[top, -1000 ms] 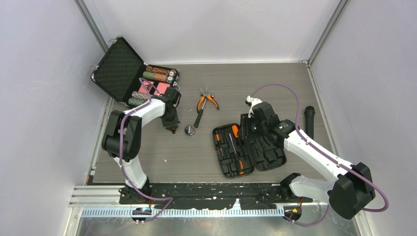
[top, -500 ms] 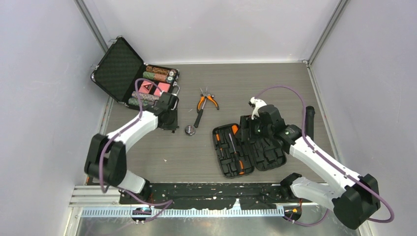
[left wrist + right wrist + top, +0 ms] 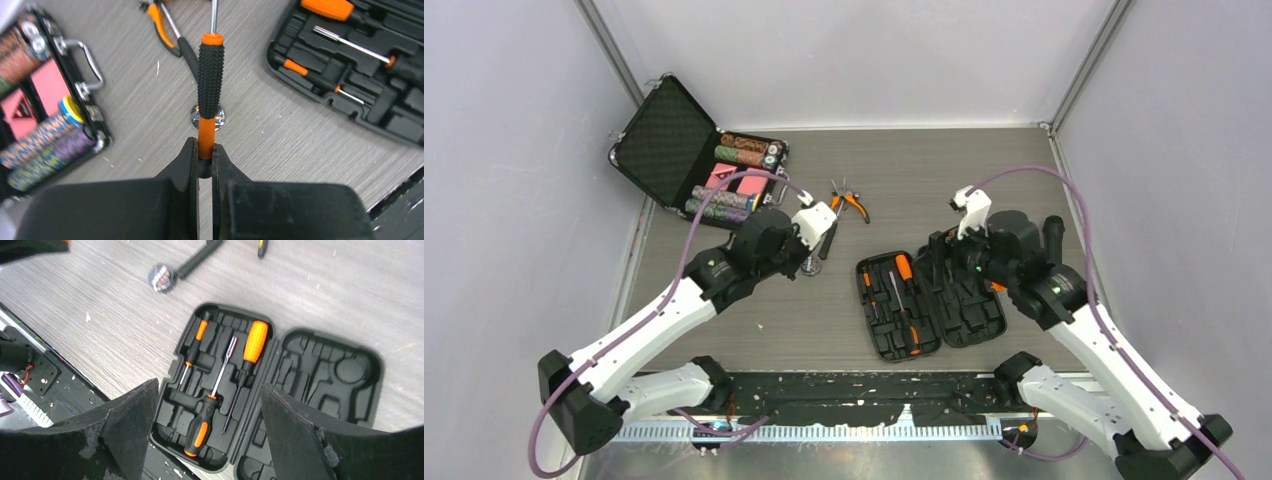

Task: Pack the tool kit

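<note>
Black ribbed plastic is filling only the middle and lower part of my right wrist view: the tool kit case (image 3: 370,365) is lying open flat directly under the right claw (image 3: 207,389), whose jaws are standing wide apart and gripping nothing. The half between its fingers is holding three screwdrivers (image 3: 252,342) in moulded slots; the half beyond one finger is showing only bare recesses.

The left claw (image 3: 202,156) is pinching the orange butt of a black-and-orange screwdriver (image 3: 210,70), jaws nearly together, the shaft pointing away from it. Beside that claw, the metal-edged briefcase (image 3: 95,117) is sitting open with poker chips (image 3: 40,145) and red cards (image 3: 42,85) inside.

A small round disc (image 3: 218,116) is peeking from behind the held handle; only the right wrist view is showing its printed face, too small to read. Pliers (image 3: 160,22) are running off the frame's top edge. The overhead view is hiding the left claw's grip.
</note>
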Motion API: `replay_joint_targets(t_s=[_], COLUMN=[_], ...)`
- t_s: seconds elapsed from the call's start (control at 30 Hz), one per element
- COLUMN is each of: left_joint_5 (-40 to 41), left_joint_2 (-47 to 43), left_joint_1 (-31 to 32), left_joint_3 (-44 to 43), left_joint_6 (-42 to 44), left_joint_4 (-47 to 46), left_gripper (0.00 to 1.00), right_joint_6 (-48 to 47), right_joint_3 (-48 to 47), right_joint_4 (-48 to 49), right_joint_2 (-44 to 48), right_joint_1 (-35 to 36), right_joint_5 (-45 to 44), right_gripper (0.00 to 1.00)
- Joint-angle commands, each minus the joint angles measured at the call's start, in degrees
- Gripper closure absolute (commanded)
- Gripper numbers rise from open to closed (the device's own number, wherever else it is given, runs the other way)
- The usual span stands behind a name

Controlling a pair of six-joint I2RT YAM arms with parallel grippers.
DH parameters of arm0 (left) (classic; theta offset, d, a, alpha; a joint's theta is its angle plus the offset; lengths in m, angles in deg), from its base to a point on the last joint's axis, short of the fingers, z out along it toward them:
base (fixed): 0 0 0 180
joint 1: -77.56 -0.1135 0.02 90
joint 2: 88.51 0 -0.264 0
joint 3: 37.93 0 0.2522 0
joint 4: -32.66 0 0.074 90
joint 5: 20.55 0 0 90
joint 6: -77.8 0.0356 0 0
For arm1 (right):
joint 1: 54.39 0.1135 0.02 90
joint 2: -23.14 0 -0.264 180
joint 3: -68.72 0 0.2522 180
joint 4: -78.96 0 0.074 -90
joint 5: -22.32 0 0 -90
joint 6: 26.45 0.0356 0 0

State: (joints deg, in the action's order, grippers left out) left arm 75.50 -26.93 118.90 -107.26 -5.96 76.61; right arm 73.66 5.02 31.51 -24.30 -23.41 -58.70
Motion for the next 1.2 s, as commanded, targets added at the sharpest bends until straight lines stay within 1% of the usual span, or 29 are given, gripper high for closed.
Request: replay_joint_targets(t_s=[0.0, 0.1, 0.13, 0.27, 0.37, 0.43, 0.5, 0.63, 0.7, 0.87, 1.17], left_joint_5=[0.08, 0.11, 0.59, 5.02, 10.18, 13.07, 14.12, 14.22, 13.67, 10.8, 8.29], left_joint_2=[-4.27, -6.07, -6.35, -5.55, -3.25, -1.82, -0.59, 1.35, 2.16, 2.75, 2.45], left_joint_1=[4.36, 8.17, 10.32, 16.92, 21.48, 23.67, 25.32, 27.58, 28.53, 30.53, 31.17], left_joint_3=[-1.27, -0.77, -0.64, -0.59, -0.67, -1.11, -1.67, -2.88, -3.46, -3.59, -3.28], left_joint_6=[16.5, 24.67, 28.07, 37.76, 44.35, 47.7, 50.29, 52.68, 52.66, 52.44, 52.03], left_joint_4=[-0.8, -0.69, -0.74, -0.75, -1.84, -2.76, -3.13, -3.89, -3.82, -4.16, -4.8], left_gripper=[1.0, 1.0, 1.0, 1.0, 1.0, 1.0, 1.0, 1.0, 1.0, 1.0, 1.0], right_joint_6=[-6.56, -7.8, -7.85, -6.52, -4.86, -4.57, -3.98, -2.32, -2.35, -2.13, -1.92], right_joint_3=[-7.89, -10.54, -12.36, -19.06, -23.4, -25.64, -26.97, -27.27, -27.28, -26.02, -25.34], right_joint_4=[-4.76, -6.88, -7.94, -11.82, -14.22, -15.85, -16.85, -16.43, -16.54, -15.89, -13.99], right_joint_2=[3.76, 3.73, 2.9, -2.01, -6.21, -8.99, -11.47, -14.86, -16.75, -20.13, -27.26], right_joint_1=[-0.14, -0.14, -0.13, -0.13, -0.13, -0.07, 0.16, 1.64, 3.36, 6.77, 9.95], right_joint_5=[1.52, 4.89, 6.97, 12.73, 17.87, 21.66, 24.05, 27.08, 27.77, 26.51, 25.16], right_gripper=[0.19, 0.19, 0.19, 0.2, 0.21, 0.23, 0.26, 0.34, 0.35, 0.38, 0.55])
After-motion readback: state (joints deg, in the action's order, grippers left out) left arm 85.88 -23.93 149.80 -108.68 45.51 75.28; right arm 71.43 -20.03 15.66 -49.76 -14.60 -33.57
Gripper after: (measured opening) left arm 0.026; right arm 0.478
